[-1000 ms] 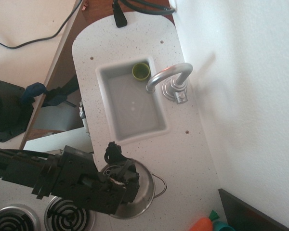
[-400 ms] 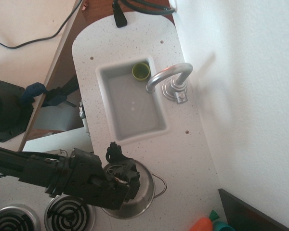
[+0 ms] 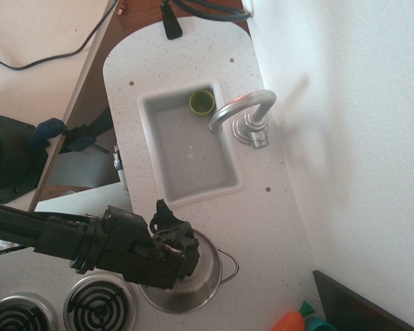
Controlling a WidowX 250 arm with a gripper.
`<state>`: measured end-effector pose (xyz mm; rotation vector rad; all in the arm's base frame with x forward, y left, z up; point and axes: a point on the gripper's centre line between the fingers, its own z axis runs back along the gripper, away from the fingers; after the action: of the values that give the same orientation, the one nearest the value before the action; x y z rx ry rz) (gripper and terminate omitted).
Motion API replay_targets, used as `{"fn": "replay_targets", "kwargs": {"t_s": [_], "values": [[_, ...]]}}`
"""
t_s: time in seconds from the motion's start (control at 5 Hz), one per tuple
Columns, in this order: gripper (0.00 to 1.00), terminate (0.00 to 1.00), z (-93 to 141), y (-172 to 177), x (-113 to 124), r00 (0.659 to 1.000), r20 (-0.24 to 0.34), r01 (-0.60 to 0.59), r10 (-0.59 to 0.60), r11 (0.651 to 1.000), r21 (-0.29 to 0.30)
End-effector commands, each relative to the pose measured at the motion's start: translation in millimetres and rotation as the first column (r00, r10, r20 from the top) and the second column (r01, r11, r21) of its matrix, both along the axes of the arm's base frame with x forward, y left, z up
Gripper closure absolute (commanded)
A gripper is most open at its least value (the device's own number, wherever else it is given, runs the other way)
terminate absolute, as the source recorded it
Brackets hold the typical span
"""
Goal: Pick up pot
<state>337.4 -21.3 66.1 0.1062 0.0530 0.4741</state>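
Observation:
The pot (image 3: 205, 276) is a round shiny steel pot on the speckled counter below the sink, with a thin wire loop handle (image 3: 229, 265) on its right side. My black gripper (image 3: 171, 246) hangs over the pot's left rim and covers the left part of the pot. The wrist body hides the fingertips, so I cannot tell how the jaws stand or whether they hold the rim. The pot sits on the counter.
A white sink (image 3: 224, 185) lies above the pot, with a small olive-green cup (image 3: 201, 102) in its far corner and a silver faucet (image 3: 243, 114) beside it. Two stove burners (image 3: 100, 305) are at the lower left. An orange and teal toy (image 3: 300, 320) lies at the lower right.
The arm has swung left and upward in the picture, uncovering more of the pot's lower rim. The gripper stays at the pot's left rim. The pot has not visibly moved.

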Motion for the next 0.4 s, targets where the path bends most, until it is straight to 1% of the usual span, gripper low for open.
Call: {"fn": "replay_targets", "kwargs": {"t_s": [0.0, 0.2], "values": [[0.00, 0.00, 11.1, 2.0, 4.6, 0.999, 0.042, -0.020, 0.020, 1.000, -0.003], [0.00, 0.00, 11.9, 0.2, 4.3, 0.999, 0.041, -0.018, 0.019, 1.000, -0.003]]}}
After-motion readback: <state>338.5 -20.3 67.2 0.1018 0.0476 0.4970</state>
